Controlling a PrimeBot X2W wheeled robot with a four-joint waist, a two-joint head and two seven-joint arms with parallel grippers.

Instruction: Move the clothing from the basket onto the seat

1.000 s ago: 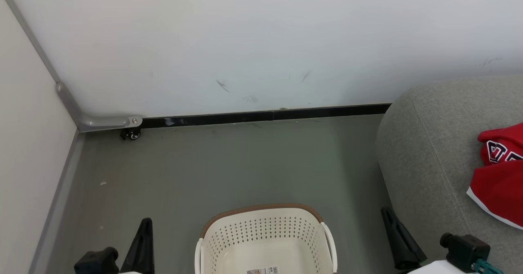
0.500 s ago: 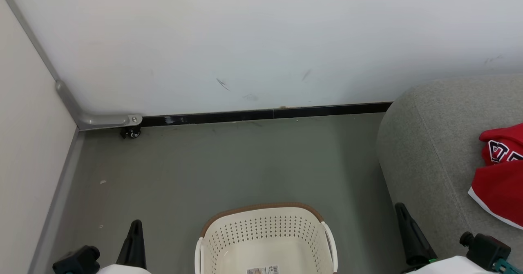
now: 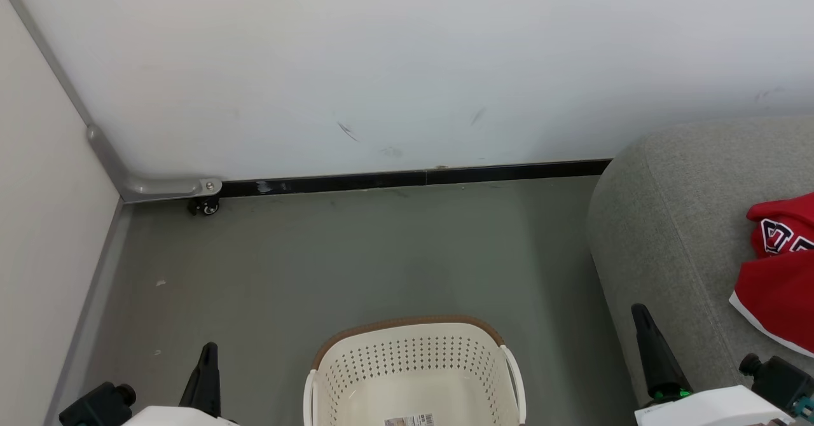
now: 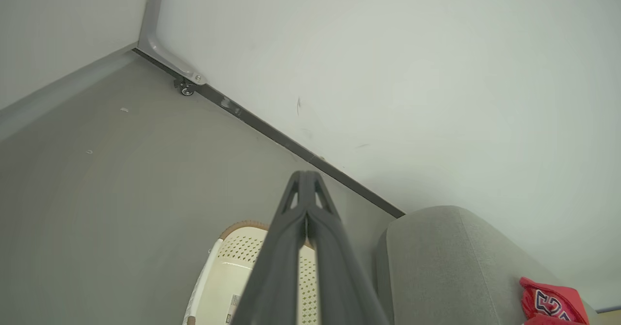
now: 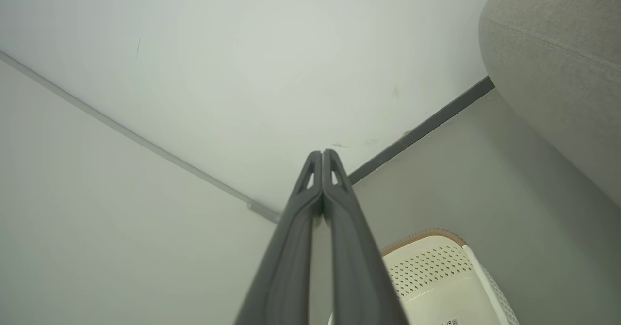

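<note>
1. Left gripper [image 4: 305,177]: two dark fingers [image 4: 284,252], pressed together at the tips, with nothing between them. In the head view it sits at the lower left, tips pointing up, above the floor [image 3: 356,254]. It is left of the basket and does not touch it.
2. Right gripper [image 5: 322,154]: two dark fingers [image 5: 293,247], likewise closed tip to tip, gripping nothing. In the head view it sits at the lower right, in front of the seat's near edge. Contact with the fabric cannot be determined.
3. Basket [image 3: 407,323]: one unit, cream with a brown rim and perforated walls, standing upright on the floor between the two grippers. Two white handles are visible, one per side. The visible part of its bottom shows pale plastic and one label [image 3: 410,421].
4. Seat [image 3: 668,235]: one large grey upholstered body with a rounded corner and one seam line, to the right of the basket and near it.
5. Clothing [image 3: 779,286]: one red heap on top of the seat at the right edge of the head view, well apart from the basket. Block lettering shows on the upper fold and white trim on the lower edge. Whether the heap holds one garment or two cannot be determined.
6. Surroundings: two white wall panels meet at one corner. One black skirting strip [image 3: 413,178] runs along the rear panel. One small caster [image 3: 205,208] sits under a grey bracket.
</note>
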